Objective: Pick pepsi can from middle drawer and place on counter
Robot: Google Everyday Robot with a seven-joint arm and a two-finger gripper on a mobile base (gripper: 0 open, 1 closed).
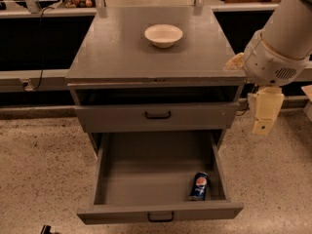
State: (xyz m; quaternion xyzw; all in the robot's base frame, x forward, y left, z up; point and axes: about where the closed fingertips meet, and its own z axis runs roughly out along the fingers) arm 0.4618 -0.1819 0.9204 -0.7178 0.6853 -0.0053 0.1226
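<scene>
Grey metal counter [122,48]: flat, smooth, matte; top of the cabinet.
Middle drawer [146,179]: pulled fully out; deep rectangular sheet-metal tray, small dark handle on the front panel.
Upper drawer front [117,117]: closed, flat grey, black curved handle.
Arm [280,38]: white rounded plastic shell, at the cabinet's right side in view.
Gripper [265,116]: pale beige, hangs beside the cabinet at upper-drawer level, outside the tray; spread or closed, cannot tell.
Bowl [163,34]: off-white, shallow, on the counter toward the back.
Can [199,185]: blue cylinder, silver ends, in the tray's front right corner; looks lying on its side, not certain.
Key relation: can sits below the gripper and inward, toward the camera.
</scene>
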